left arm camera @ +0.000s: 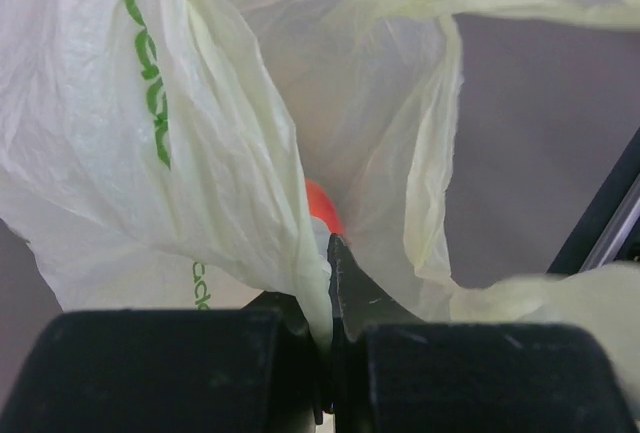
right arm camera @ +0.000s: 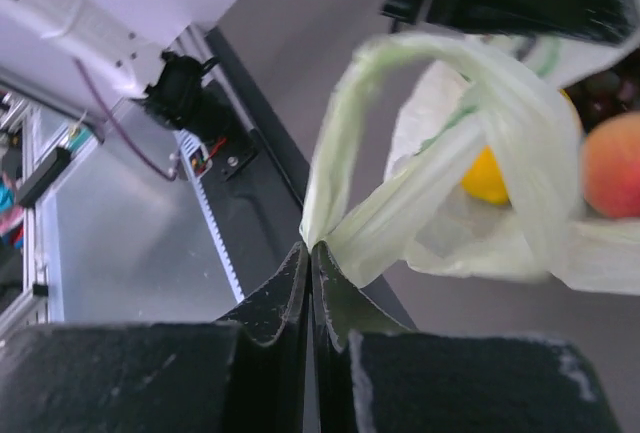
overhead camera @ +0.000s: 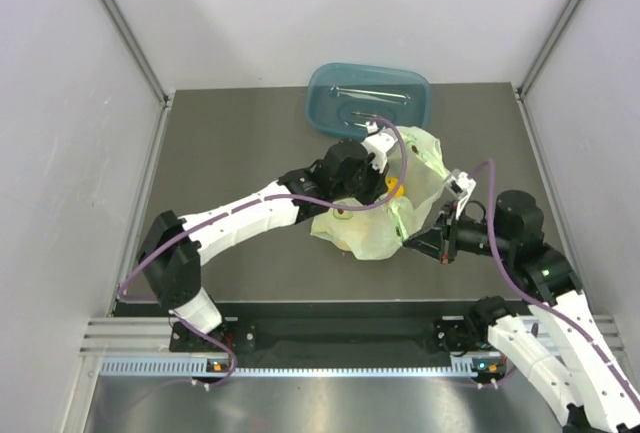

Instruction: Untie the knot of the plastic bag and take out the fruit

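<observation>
- The plastic bag (overhead camera: 375, 228) lies crumpled on the dark table (overhead camera: 235, 153), right of centre, between the two grippers and just in front of a teal tub (overhead camera: 316, 103).
- Its pale green handle strips (right arm camera: 400, 203) rise in a loop and cross near the top of the right wrist view. Whether a knot is tied there cannot be told.
- Fruit shows at the bag's mouth in that view: a yellow round fruit (right arm camera: 485, 178) and an orange-red peach (right arm camera: 612, 178). Something dark sits above the peach, too blurred to name.
- In the left wrist view, an orange-red patch (left arm camera: 322, 208) shows between folds of film that carry green print.
- The right gripper (right arm camera: 312, 258) is pinched closed on the gathered end of a handle strip at the bag's right edge.
- The left gripper (left arm camera: 330, 278) reaches in from the left, its fingers nearly together with a fold of bag film clamped between them.
- The tub holds thin metal items.
</observation>
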Robot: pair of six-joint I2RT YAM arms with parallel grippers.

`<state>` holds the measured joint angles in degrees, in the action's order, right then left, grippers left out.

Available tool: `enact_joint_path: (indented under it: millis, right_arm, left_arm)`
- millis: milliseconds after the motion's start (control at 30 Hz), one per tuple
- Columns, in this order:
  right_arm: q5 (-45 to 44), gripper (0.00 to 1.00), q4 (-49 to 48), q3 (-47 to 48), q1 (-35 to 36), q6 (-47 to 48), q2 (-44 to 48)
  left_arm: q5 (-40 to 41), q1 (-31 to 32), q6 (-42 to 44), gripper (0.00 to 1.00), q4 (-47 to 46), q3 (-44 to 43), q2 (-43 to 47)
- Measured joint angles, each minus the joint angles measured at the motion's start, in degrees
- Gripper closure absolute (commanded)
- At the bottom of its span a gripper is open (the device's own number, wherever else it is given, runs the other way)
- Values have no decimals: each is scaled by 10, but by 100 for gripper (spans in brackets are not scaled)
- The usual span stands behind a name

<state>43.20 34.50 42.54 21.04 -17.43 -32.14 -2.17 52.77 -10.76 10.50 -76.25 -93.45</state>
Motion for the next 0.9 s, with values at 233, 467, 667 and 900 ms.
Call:
enact_joint_path:
  millis: [233,467,667,900]
  right_arm:
    - [56,100,-31,0,56,56,-11]
    - [70,41,-33,1,130,92,-64]
    - [57,11,14,37,179,117,-79]
    - [-23,4,50,166,181,112,4]
  left_arm:
    - [-5,-13,-19,100,-49,3,-1]
    - [-39,-28,-29,100,-76,28,1]
    - [-47,-48,-24,100,-85,53,19]
    - [-94,-50,-8,100,-89,67,54]
